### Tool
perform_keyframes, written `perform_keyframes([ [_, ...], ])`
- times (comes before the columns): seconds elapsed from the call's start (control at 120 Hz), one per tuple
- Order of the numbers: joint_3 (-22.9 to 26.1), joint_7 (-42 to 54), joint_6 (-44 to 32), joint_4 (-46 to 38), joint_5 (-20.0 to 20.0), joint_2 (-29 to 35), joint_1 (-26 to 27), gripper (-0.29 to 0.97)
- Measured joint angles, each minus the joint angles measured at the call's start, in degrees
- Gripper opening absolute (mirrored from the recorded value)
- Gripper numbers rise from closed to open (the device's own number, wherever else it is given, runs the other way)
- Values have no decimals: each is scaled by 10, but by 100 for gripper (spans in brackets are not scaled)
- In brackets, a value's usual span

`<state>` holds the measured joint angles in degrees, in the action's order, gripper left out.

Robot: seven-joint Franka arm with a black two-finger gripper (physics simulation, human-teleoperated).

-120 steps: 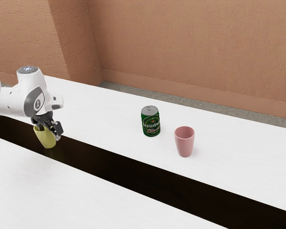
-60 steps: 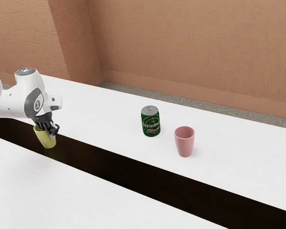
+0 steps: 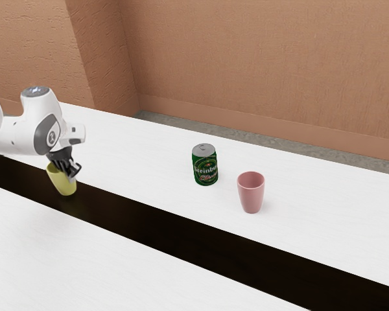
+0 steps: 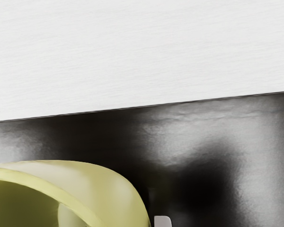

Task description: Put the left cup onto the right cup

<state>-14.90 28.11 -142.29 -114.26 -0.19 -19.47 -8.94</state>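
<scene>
Exterior view: yellow-green cup (image 3: 62,182) hangs tilted over the dark strip (image 3: 181,228), with the gripper (image 3: 67,168) pinching its rim. Looks light, stiff and kinda slick, so that wall pinch seems right. Pink cup (image 3: 251,192) sits well apart, beyond the green can (image 3: 205,164).

The exterior camera sits high and well back at the side of the arm (image 3: 26,133), looking down across the white table (image 3: 149,149) toward the brown wall (image 3: 259,58). The wrist camera looks from very near, past the yellow-green cup (image 4: 85,189), onto the dark strip (image 4: 203,151). Both views share the cup, the strip and the table's edge.
</scene>
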Motion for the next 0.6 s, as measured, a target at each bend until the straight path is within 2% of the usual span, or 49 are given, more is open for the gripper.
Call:
perform_keyframes([
  [0.3, 70, -7, 111, 112, 10, 19, 1, -10],
  [0.458, 134, -24, 181, 182, 26, 19, 1, -10],
  [0.6, 220, -52, 242, 246, 53, 17, 1, -10],
])
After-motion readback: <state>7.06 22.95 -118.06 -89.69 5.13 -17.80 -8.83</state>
